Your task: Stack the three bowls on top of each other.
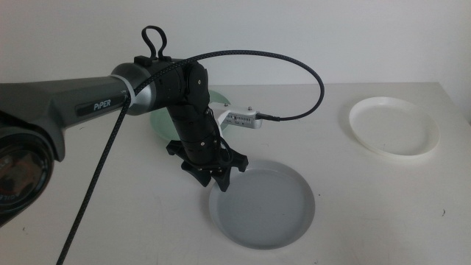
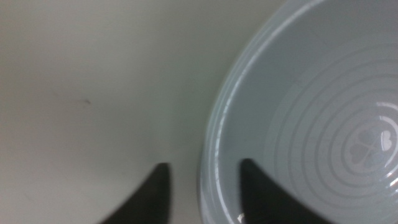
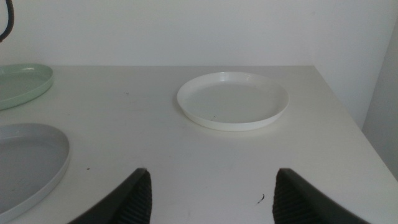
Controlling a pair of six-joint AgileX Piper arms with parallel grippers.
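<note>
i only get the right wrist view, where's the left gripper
Observer: The left gripper is down at the far-left rim of the shallow round grey plastic bowl.
Operator: has it grabbed the rim
Observer: Not visibly. In its wrist view the open jaws straddle the rim, one inside the grey bowl, one outside.
Operator: mint bowl stacked yet
Observer: No. The shallow round mint green plastic bowl sits alone on the table behind the arm, and the shallow round white plastic bowl lies apart, far right.
</note>
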